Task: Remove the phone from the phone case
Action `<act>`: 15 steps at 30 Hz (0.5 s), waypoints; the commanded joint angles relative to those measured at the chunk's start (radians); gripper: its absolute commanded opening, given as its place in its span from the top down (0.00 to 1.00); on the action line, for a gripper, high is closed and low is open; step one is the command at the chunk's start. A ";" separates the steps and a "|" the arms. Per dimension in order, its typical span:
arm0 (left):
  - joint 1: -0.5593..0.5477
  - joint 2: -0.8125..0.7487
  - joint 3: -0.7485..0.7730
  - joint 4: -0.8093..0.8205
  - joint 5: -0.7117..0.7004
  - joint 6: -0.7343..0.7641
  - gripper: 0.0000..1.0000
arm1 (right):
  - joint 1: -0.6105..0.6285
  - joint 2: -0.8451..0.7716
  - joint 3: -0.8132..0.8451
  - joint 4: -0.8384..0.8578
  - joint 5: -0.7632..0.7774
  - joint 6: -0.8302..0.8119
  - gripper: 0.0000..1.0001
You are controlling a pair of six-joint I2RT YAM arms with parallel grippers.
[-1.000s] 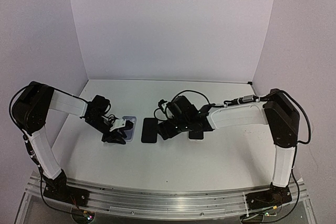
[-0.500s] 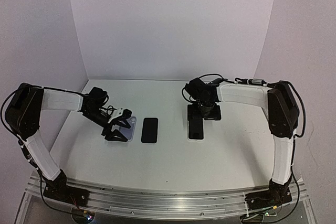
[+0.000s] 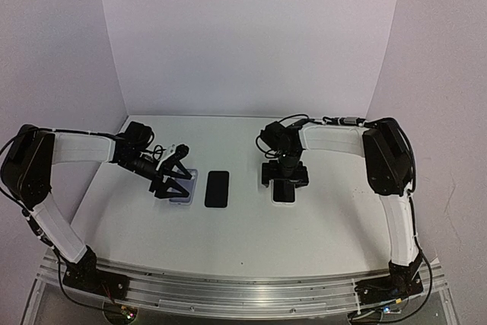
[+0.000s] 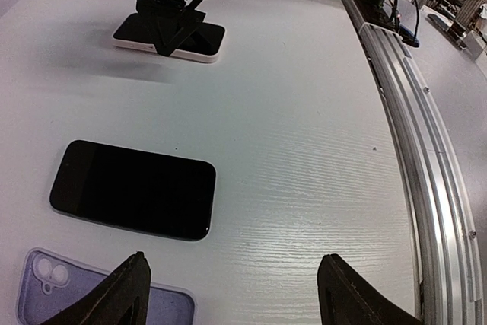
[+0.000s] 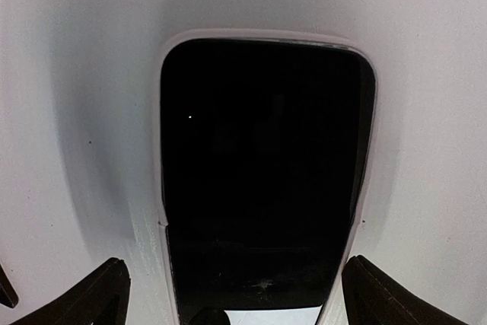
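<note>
On my overhead feed the phone (image 3: 217, 189) lies flat on the worktop (image 3: 243, 241), screen up, dark and bare, out of its case. The phone case (image 3: 184, 189) sits empty just beside it at its 9 o'clock, not touching it. On the left wrist feed the case (image 4: 46, 283) shows pale lavender with the camera cut-out visible, and the phone (image 4: 133, 188) lies parallel to it.

My left end effector (image 3: 173, 176) hangs over the case with its jaws spread wide and nothing between them. On its own camera I see both fingertips (image 4: 122, 287) well apart with part of the case and bare worktop showing between them.

At the phone's 3 o'clock, well apart, lies a second phone (image 3: 284, 192) in a white case (image 5: 161, 150). My right end effector (image 3: 285, 175) is over its far end, at 12 o'clock. Its jaws are as wide as they go and grip nothing. On the right wrist feed the fingertips (image 5: 84, 291) straddle the dark screen (image 5: 262, 165) on either side. I cannot tell whether they touch the worktop.

The metal rail (image 4: 411, 150) runs along the near edge.
</note>
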State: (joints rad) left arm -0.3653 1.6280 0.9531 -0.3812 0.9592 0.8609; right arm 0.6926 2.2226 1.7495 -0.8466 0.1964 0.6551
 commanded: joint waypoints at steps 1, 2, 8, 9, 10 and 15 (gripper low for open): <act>0.004 -0.050 -0.016 0.038 0.028 -0.030 0.23 | 0.003 0.029 0.019 -0.022 -0.026 0.012 0.02; 0.005 -0.050 -0.017 0.042 0.028 -0.031 0.23 | 0.002 0.034 0.011 -0.022 -0.024 0.014 0.02; 0.003 -0.053 -0.023 0.098 0.024 -0.103 0.24 | 0.003 0.056 -0.060 0.009 -0.072 0.028 0.12; 0.003 -0.053 -0.025 0.118 0.023 -0.134 0.24 | 0.003 0.059 -0.068 0.019 -0.090 0.029 0.16; 0.003 -0.052 -0.027 0.142 0.020 -0.176 0.24 | 0.003 0.060 -0.076 0.029 -0.095 0.031 0.21; 0.001 -0.053 -0.050 0.270 0.008 -0.393 0.26 | 0.002 0.046 -0.112 0.054 -0.080 0.031 0.41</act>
State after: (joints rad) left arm -0.3653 1.6149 0.9265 -0.2461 0.9653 0.6634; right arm 0.6914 2.2358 1.6989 -0.8215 0.1620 0.6797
